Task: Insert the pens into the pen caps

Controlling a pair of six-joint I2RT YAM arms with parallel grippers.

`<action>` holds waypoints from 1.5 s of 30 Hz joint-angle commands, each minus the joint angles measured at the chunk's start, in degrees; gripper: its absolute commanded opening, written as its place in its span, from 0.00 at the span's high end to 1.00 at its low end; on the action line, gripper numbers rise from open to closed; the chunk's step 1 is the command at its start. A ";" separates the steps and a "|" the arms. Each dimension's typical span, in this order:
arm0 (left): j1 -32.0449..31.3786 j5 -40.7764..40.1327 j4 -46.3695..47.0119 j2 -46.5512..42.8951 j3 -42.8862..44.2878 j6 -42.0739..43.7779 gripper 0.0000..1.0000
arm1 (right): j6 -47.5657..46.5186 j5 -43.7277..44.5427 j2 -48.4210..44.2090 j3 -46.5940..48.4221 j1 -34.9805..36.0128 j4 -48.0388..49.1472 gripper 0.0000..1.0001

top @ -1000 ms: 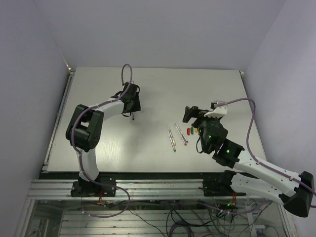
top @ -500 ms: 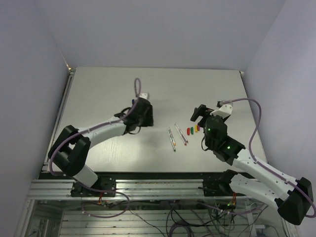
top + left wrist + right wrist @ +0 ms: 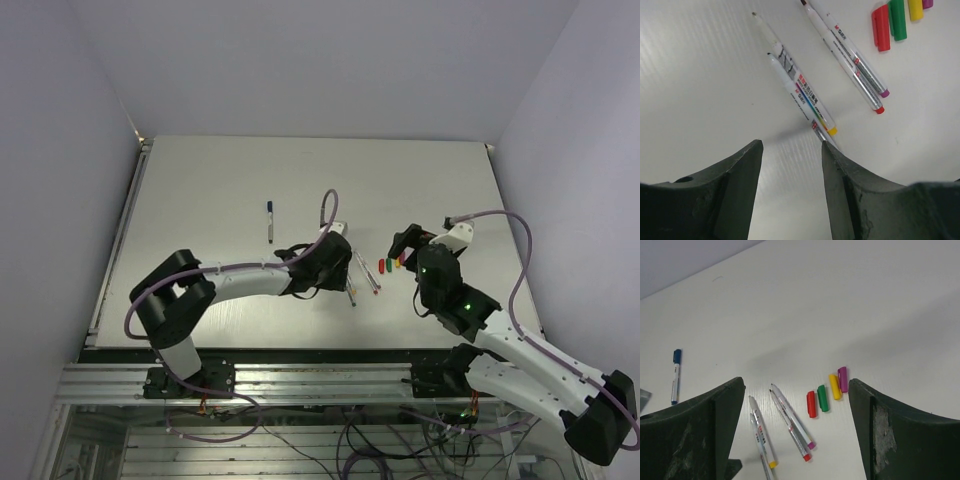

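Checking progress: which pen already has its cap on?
The blue pen lying alone, apart from the rest: a dark blue cap covers its tip, while the other four lie uncapped.

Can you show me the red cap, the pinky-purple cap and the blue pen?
red cap (image 3: 811, 404), right wrist view, middle of its side.
magenta cap (image 3: 842, 379), right wrist view, middle of its side.
blue pen (image 3: 675, 377), right wrist view, its white barrel.

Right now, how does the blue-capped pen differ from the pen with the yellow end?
The blue-capped pen wears its cap; the yellow-ended pen has a bare tip. The blue-capped pen lies alone, far from the loose caps; the yellow-ended pen lies beside a second pen, nearer them. Both lie flat on the table with pale barrels.
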 commanded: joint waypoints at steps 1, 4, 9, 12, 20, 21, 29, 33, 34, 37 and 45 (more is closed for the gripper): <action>-2.22 -2.50 -0.94 2.60 3.97 -1.93 0.39 | 3.04 0.91 -1.94 -0.98 -0.21 -3.11 0.15; -2.80 -3.55 -1.48 4.01 5.08 -2.48 0.39 | 4.18 1.31 -3.20 -1.58 -0.25 -4.83 0.15; -3.59 -5.00 -3.54 6.75 7.35 -2.91 0.40 | 5.32 1.50 -5.82 -2.87 -0.22 -5.70 0.15; -4.10 -6.22 -5.31 8.17 8.72 -2.92 0.41 | 5.73 1.52 -6.84 -3.21 -0.24 -5.90 0.15; -4.93 -6.86 -7.71 9.88 10.10 -3.11 0.43 | 6.60 1.42 -7.34 -3.58 -0.19 -6.01 0.15; -4.99 -6.81 -7.86 10.00 10.19 -3.05 0.43 | 6.72 1.37 -7.31 -3.59 -0.20 -5.93 0.15; -5.14 -6.62 -7.77 10.97 10.54 -2.95 0.43 | 6.40 0.80 -6.49 -3.69 -0.20 -4.78 0.15; -5.14 -6.31 -7.36 11.42 10.77 -2.97 0.43 | 6.23 0.49 -6.24 -3.87 -0.21 -4.53 0.15; -5.14 -6.16 -7.11 11.46 10.75 -3.04 0.43 | 6.15 0.45 -6.25 -3.99 -0.23 -4.37 0.15; -5.14 -5.77 -6.40 11.29 10.60 -3.13 0.44 | 6.12 0.22 -6.05 -4.17 -0.24 -4.11 0.16; -5.21 -4.67 -6.45 12.46 11.37 -2.76 0.44 | 6.27 0.02 -5.38 -4.33 -0.25 -3.61 0.16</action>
